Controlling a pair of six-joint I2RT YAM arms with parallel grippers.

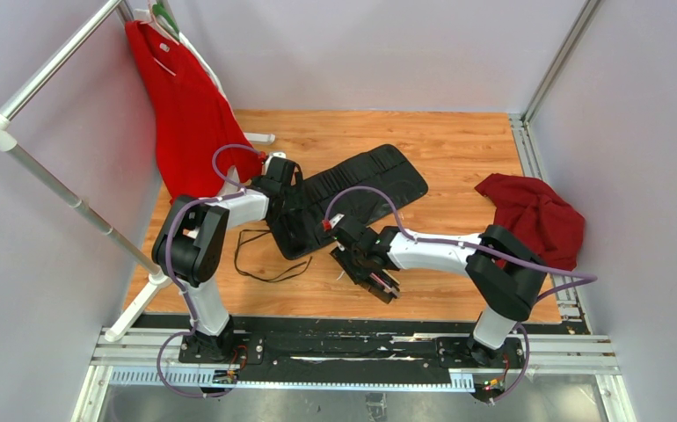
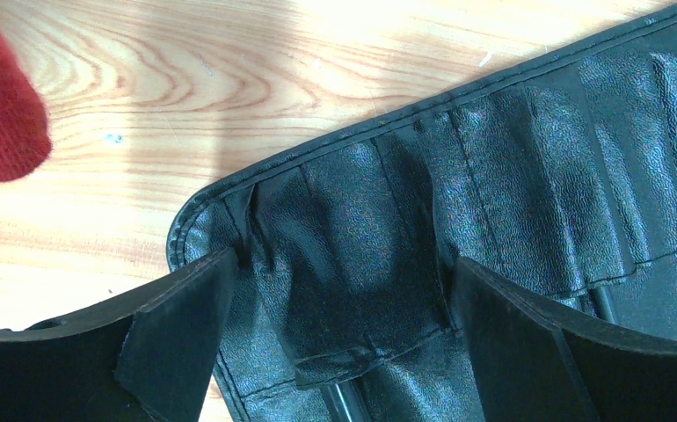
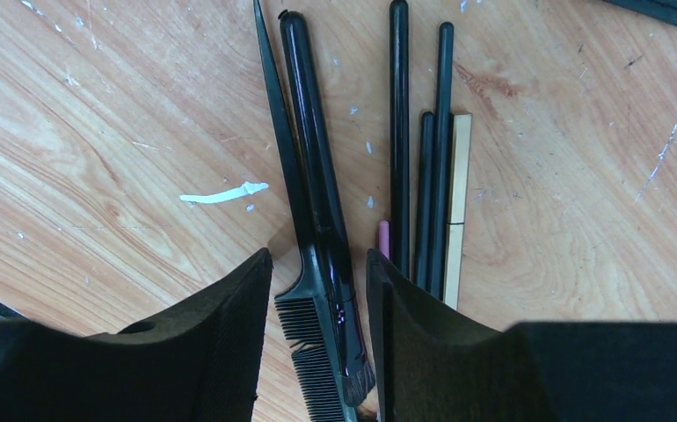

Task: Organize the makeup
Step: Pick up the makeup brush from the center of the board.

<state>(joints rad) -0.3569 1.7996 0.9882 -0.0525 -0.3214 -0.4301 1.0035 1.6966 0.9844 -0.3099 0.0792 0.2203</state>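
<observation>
On the table [image 3: 98, 132], the brushes [image 3: 405, 158] lie side by side, with the comb [image 3: 304, 343] at their left. Our right gripper [image 3: 317, 264] straddles the comb and the brush against it, jaws narrowed. We cannot tell whether they pinch yet. Our left gripper [image 2: 344, 264] hangs spread wide over the case [image 2: 537, 149], at its end pocket. We judge this the pick-up. Next we need a firm pinch, a lift, then threading into a slot.

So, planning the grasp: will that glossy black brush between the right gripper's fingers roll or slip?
Likely slippery: the brush has a shiny handle. It looks round, so it may roll, though the comb touching it could check that.
</observation>
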